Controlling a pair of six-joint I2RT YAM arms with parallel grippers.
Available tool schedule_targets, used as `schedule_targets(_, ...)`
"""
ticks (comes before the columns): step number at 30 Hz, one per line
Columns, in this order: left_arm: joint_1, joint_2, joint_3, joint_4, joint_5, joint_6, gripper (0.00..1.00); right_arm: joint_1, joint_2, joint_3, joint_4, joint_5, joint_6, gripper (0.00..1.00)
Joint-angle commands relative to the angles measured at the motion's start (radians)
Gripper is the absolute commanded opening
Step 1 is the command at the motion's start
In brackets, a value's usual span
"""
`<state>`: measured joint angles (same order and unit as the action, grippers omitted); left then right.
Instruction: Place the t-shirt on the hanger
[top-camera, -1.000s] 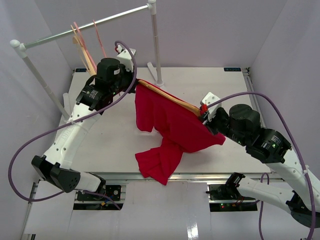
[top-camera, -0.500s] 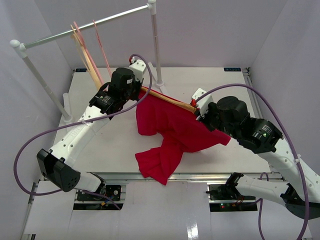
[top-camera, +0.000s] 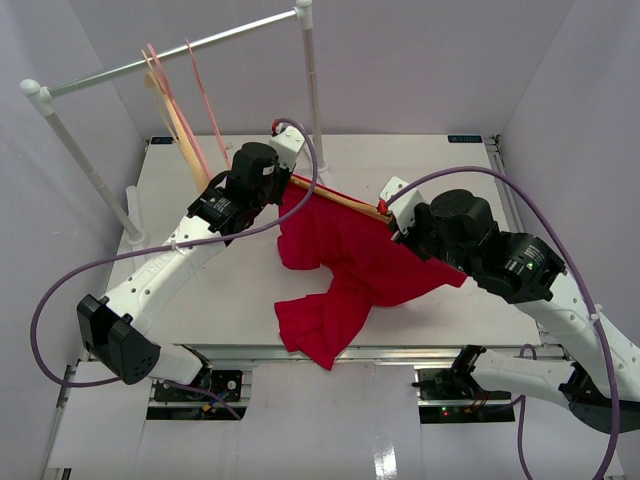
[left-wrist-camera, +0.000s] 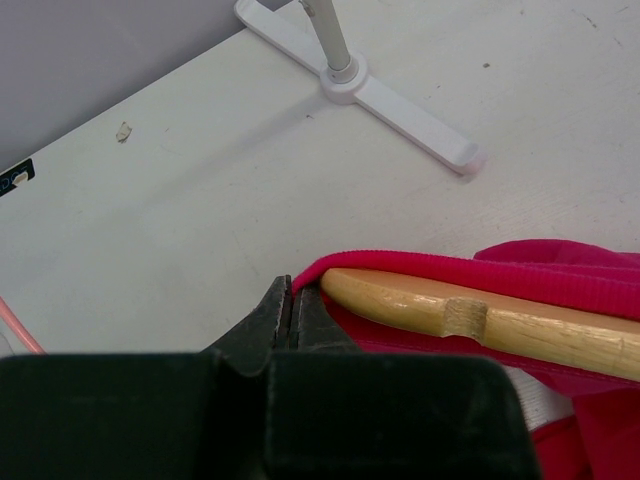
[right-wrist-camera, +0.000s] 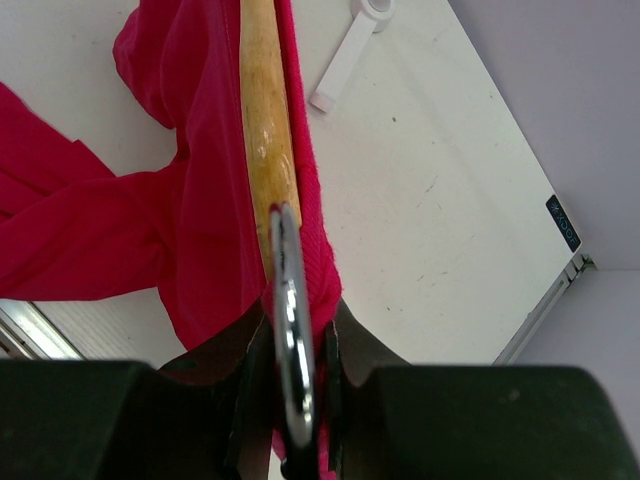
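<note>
Bright red t-shirt, light brown hanger, white table, pink hangers

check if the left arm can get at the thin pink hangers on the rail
Probably not yet: left gripper is shut on the bright red cloth t-shirt's collar, though nothing blocks the thin pink hangers.

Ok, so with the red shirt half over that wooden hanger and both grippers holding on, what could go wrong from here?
1. The left gripper pinches only the thin edge of the t-shirt collar with its tips, so the cloth could slip free.
2. The right gripper grips the hanger by its wooden body near the hook, so the hanger might twist.
3. The shirt's lower part droops over the near edge of the table and may snag.
</note>
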<state>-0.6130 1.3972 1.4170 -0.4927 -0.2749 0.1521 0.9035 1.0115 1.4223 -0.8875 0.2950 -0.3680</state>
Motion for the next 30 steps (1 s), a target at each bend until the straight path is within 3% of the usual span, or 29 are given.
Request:
schedule_targets(1,-0.025,-0.073,0.017,0.083,-0.038,-0.006,0.0,0.004,0.021,0.003,-0.054,0.106,-0.026,0.08)
schedule_targets(10,-0.023,0.016,0.128,-0.002,-0.37,-0.094,0.0,0.038,0.014,-0.046,-0.099,0.114,0.001,0.08)
schedule_targets(16,-0.014,0.016,0.214,-0.082,-0.36,-0.183,0.0,0.059,-0.009,-0.061,-0.101,0.13,0.003,0.08)
schedule_targets(18,-0.014,0.012,0.24,-0.122,-0.32,-0.206,0.0,0.072,-0.019,-0.065,-0.1,0.141,0.004,0.08)
schedule_targets(23,-0.017,-0.056,0.185,-0.122,0.062,-0.188,0.0,0.083,0.02,-0.048,-0.106,0.133,0.009,0.08)
schedule_targets(30,-0.023,-0.082,0.019,-0.013,0.222,-0.176,0.0,0.083,0.064,-0.022,-0.001,0.166,0.007,0.08)
